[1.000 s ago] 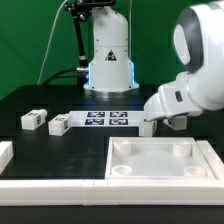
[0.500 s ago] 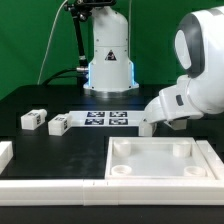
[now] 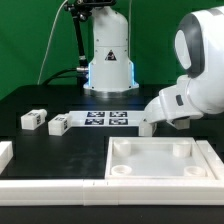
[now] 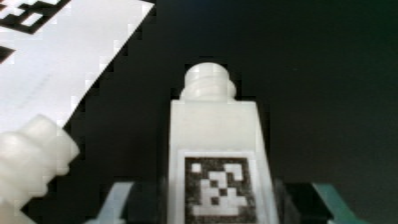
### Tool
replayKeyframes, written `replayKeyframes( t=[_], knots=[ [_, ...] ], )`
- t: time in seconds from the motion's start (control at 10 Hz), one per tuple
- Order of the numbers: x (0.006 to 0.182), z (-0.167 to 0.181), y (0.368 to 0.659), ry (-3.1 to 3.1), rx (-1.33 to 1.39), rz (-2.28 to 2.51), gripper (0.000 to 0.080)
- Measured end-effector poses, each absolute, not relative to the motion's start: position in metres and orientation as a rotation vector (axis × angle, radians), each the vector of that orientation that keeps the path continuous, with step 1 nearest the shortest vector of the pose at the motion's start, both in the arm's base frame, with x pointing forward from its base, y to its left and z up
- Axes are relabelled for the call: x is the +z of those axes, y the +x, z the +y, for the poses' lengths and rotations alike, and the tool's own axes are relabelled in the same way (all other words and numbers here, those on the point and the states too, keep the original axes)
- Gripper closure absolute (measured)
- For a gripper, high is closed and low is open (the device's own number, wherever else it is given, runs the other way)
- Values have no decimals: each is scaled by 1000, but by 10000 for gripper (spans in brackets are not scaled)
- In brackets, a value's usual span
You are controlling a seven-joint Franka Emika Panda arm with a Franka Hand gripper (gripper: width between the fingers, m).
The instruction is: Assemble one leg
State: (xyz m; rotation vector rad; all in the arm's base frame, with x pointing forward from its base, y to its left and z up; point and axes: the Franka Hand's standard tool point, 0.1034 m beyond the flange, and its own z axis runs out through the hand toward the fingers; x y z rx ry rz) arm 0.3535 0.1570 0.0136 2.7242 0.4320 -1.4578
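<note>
A white leg [image 4: 221,140] with a black-and-white tag on its face lies between my gripper's [image 4: 222,205] two fingers, its round peg end pointing away from me. The fingers [image 4: 128,200] stand on either side of it and have closed on it, so the gripper is holding the leg. In the exterior view my gripper [image 3: 147,125] is low over the table just behind the white tray's far edge, with this leg [image 3: 146,127] under it. Two more legs [image 3: 33,119] [image 3: 58,124] lie at the exterior view's left.
The large white square tray-like piece [image 3: 160,178] with corner sockets fills the front right. The marker board [image 3: 105,118] lies mid-table and shows in the wrist view [image 4: 71,60]. A blurred white ribbed part [image 4: 36,165] sits close beside the gripper. A white piece [image 3: 4,152] lies front left.
The arm has shifted slightly between one second ago and half a second ago, then held still. The leg stays between the fingers.
</note>
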Motion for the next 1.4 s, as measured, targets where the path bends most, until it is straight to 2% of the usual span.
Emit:
replayKeyframes(
  t=[0.4,0.8,1.0,1.1,1.4],
  knots=[
    [14,157,354,2726,-1456,432,509],
    [73,161,374,2742,-1424,373,509],
    [72,161,373,2751,-1407,376,509],
    [68,163,383,2828,-1272,374,509],
    [68,161,389,2977,-928,372,509]
  ],
)
